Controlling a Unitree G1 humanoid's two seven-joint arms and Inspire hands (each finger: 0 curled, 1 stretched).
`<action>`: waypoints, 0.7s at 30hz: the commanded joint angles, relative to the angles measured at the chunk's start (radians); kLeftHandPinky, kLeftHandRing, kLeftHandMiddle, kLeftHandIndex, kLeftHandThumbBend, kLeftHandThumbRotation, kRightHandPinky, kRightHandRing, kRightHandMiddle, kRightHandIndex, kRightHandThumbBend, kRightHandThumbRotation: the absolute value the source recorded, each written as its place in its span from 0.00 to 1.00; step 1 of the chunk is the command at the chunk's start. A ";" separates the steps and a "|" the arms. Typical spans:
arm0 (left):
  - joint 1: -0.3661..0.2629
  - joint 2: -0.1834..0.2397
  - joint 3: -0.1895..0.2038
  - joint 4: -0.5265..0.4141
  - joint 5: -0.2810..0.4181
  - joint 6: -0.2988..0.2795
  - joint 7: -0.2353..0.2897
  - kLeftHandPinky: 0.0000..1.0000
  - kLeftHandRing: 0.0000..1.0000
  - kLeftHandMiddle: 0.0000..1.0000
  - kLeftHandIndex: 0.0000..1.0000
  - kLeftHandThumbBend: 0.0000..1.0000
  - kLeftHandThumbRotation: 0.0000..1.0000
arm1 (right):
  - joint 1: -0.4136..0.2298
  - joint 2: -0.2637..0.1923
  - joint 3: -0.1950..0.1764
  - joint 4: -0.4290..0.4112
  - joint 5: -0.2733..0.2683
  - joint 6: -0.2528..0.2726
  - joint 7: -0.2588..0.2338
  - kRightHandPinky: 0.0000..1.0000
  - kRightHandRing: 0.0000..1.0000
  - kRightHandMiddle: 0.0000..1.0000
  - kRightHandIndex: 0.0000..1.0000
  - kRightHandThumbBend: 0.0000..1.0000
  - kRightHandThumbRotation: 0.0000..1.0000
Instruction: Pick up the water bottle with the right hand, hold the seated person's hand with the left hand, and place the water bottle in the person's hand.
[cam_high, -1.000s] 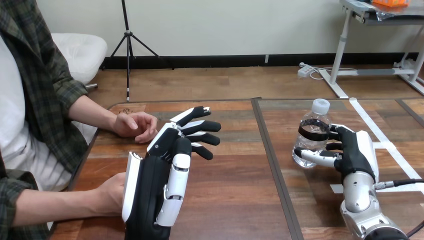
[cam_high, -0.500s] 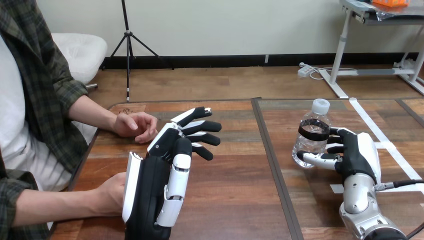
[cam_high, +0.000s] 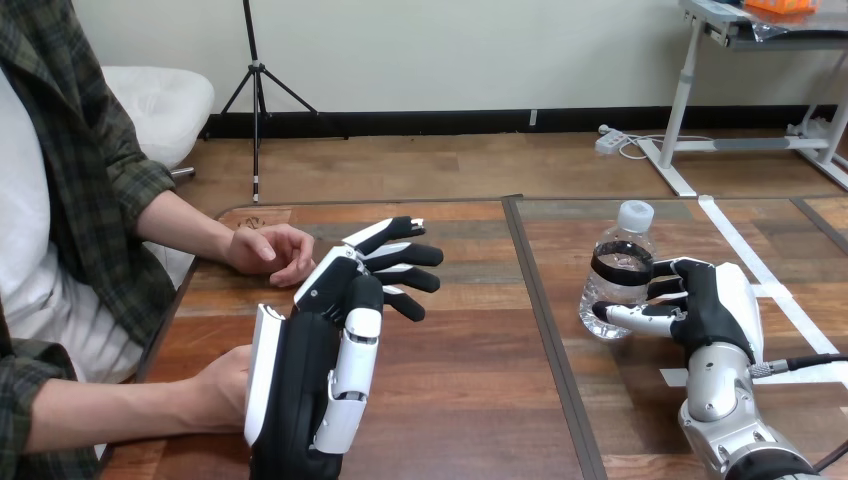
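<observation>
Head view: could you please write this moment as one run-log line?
right hand: curled round water bottle | left hand: open, beside person's upper hand, not holding it | handover: not yet done

wooden table (cam_high: 470, 380) carries tape strips (cam_high: 745, 255) and the person's hand (cam_high: 270, 250).

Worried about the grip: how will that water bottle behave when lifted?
The water bottle is clear plastic and may dent when squeezed. Tall and narrow, it probably tips easily. Its smooth wall could slip in the right hand.
</observation>
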 joint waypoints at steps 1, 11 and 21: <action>0.043 -0.025 -0.009 -0.012 0.013 -0.021 0.013 0.44 0.58 0.65 0.72 0.17 0.97 | -0.095 0.006 -0.012 0.002 0.014 -0.008 0.007 0.56 0.60 0.65 0.66 0.78 0.00; 0.040 -0.024 -0.009 0.000 0.013 -0.033 0.021 0.44 0.59 0.65 0.72 0.17 0.98 | -0.102 0.031 -0.077 0.006 0.096 -0.015 0.040 0.62 0.67 0.72 0.71 0.78 0.00; 0.046 -0.023 -0.016 -0.002 0.005 -0.024 0.021 0.45 0.59 0.65 0.72 0.18 0.98 | -0.108 0.065 -0.159 0.005 0.201 -0.046 0.076 0.68 0.71 0.74 0.75 0.78 0.00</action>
